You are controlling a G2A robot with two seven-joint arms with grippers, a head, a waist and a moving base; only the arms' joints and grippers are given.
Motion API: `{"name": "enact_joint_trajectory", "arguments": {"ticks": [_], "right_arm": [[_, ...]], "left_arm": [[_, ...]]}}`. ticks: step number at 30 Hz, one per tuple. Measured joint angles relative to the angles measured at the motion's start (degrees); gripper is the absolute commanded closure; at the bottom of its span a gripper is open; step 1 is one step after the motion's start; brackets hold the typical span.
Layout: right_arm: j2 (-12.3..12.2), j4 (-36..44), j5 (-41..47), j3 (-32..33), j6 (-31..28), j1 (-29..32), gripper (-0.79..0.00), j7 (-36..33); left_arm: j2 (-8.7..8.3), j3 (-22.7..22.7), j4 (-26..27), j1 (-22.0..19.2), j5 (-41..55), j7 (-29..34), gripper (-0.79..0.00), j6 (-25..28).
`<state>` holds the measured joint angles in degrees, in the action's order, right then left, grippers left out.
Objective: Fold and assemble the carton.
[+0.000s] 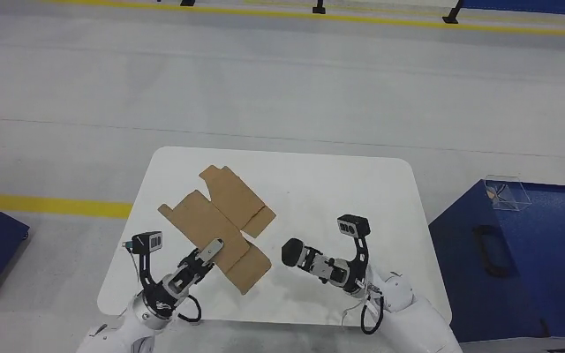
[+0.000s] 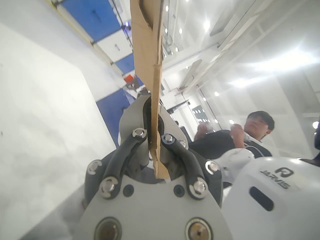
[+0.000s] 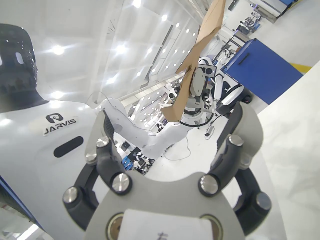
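A flat, unfolded brown carton (image 1: 222, 222) hovers above the white table (image 1: 353, 190), tilted, with its flaps spread out. My left gripper (image 1: 212, 251) is shut on the carton's near edge; in the left wrist view the cardboard (image 2: 147, 51) runs edge-on between the two fingers (image 2: 133, 123). My right gripper (image 1: 291, 252) stands open just right of the carton's near corner, apart from it. In the right wrist view the carton (image 3: 197, 51) hangs edge-on beyond the spread fingers (image 3: 246, 123), with nothing between them.
A blue cabinet (image 1: 503, 265) stands right of the table with a small clear box (image 1: 507, 191) on top. Another blue object (image 1: 9, 238) sits at the far left. A yellow floor line (image 1: 62, 206) runs left of the table.
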<state>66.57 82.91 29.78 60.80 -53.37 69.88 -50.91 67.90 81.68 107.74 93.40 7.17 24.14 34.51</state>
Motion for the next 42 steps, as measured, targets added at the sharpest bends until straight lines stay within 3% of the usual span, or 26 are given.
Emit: {"name": "enact_joint_trajectory", "arguments": {"ticks": [4,5,7,9,10,12,14,15,16,21,22,23,24,30,35,42], "right_arm": [[0.8,-2.5,-2.4,-2.4,-2.2,-0.4,-0.785,3.6],[1.0,-2.8,-1.7,-3.0,-1.9,-0.7,-0.68,4.1],[1.4,-4.2,-2.1,-3.9,-1.9,-1.6,-0.64,4.9],[1.7,-5.2,-2.8,-4.8,-1.9,-2.2,-0.391,6.0],[2.0,-5.8,-3.1,-5.3,-1.8,-2.6,-0.379,6.8],[2.3,-6.6,-3.3,-6.0,-1.5,-3.1,-0.219,7.9],[2.6,-7.3,-3.4,-6.5,-0.9,-3.6,-0.175,9.2],[2.8,-7.5,-3.3,-6.7,-0.8,-3.7,-0.055,9.6],[2.9,-7.7,-3.1,-7.0,-0.5,-3.9,0.0,9.8],[3.2,-8.5,-1.1,-7.7,1.0,-4.7,0.0,8.7],[3.2,-8.8,-0.9,-7.8,1.2,-4.9,0.0,8.3],[3.2,-9.0,-0.7,-7.8,1.4,-5.0,0.0,8.1],[3.3,-9.3,-0.5,-7.9,1.6,-5.0,0.0,8.0],[3.2,-9.8,2.9,-7.0,3.0,-5.2,0.0,6.1],[2.6,-9.6,5.3,-5.1,3.9,-4.7,0.0,3.6],[2.0,-9.8,3.2,-3.7,6.6,-4.3,0.0,0.0]], "left_arm": [[1.61,-5.3,-4.0,-2.6,-14.9,-15.6,0.0,3.6],[1.92,-6.3,-4.7,-3.0,-17.9,-18.4,0.0,3.8],[2.51,-8.3,-5.9,-3.8,-23.5,-23.6,0.0,4.0],[2.9,-9.5,-6.6,-4.2,-27.5,-27.3,0.0,4.2],[3.12,-10.2,-7.0,-4.4,-29.5,-29.2,0.0,4.3],[3.38,-11.1,-7.4,-4.7,-31.9,-31.3,0.0,4.4],[3.61,-11.7,-7.9,-5.1,-34.3,-33.1,0.0,4.2],[3.7,-11.9,-8.1,-5.2,-35.3,-33.8,0.0,4.1],[3.82,-12.2,-8.3,-5.3,-36.3,-34.5,0.0,4.1],[4.11,-13.1,-8.9,-5.6,-38.0,-36.1,0.0,4.5],[4.17,-13.2,-9.0,-5.6,-38.2,-36.4,-0.277,4.4],[4.2,-13.3,-9.0,-5.6,-38.2,-36.5,-0.754,4.3],[4.24,-13.4,-9.0,-5.6,-38.2,-36.6,-0.785,4.2],[4.05,-11.1,-8.8,-4.9,-34.8,-36.4,-0.785,4.6],[2.64,-2.8,-9.4,-3.0,-20.4,-29.3,-0.785,4.4],[0.93,8.2,-10.3,-4.5,-4.4,-17.8,-0.785,3.4]]}}
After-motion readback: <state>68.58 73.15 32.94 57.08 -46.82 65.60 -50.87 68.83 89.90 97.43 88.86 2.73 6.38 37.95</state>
